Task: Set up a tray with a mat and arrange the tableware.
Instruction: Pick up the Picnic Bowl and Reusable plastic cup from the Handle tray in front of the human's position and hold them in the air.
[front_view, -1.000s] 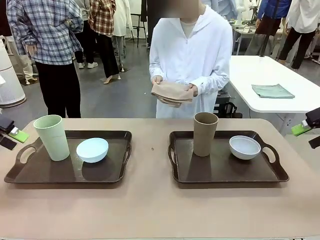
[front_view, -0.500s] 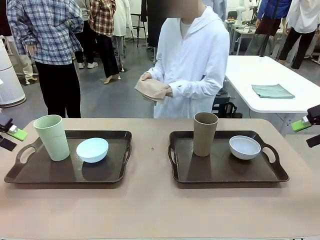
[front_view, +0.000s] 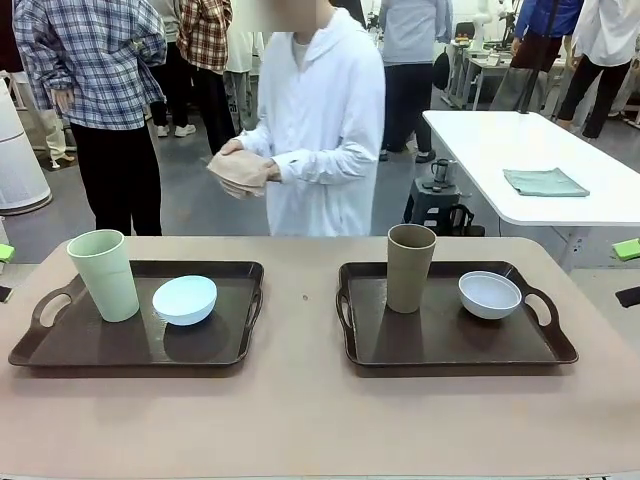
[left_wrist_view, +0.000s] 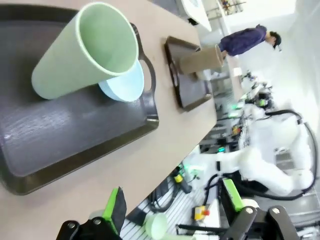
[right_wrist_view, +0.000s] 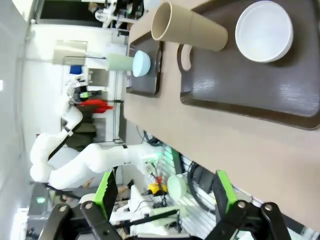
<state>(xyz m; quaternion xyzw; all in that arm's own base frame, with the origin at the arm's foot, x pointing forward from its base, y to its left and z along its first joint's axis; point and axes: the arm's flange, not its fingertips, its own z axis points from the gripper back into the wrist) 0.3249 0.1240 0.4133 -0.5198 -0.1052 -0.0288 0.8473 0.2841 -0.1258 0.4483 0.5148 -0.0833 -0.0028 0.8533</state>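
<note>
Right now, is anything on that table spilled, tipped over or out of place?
Nothing stands out. The pale green cup and light blue bowl sit upright on the left tray, the brown cup and white bowl on the right tray. A tiny dark speck lies on the table between the trays.

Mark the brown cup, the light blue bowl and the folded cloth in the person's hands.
brown cup (front_view: 411, 270), front view, middle of its side wall.
light blue bowl (front_view: 184, 296), front view, inside of the bowl.
folded cloth (front_view: 236, 172), front view, top face between the hands.
</note>
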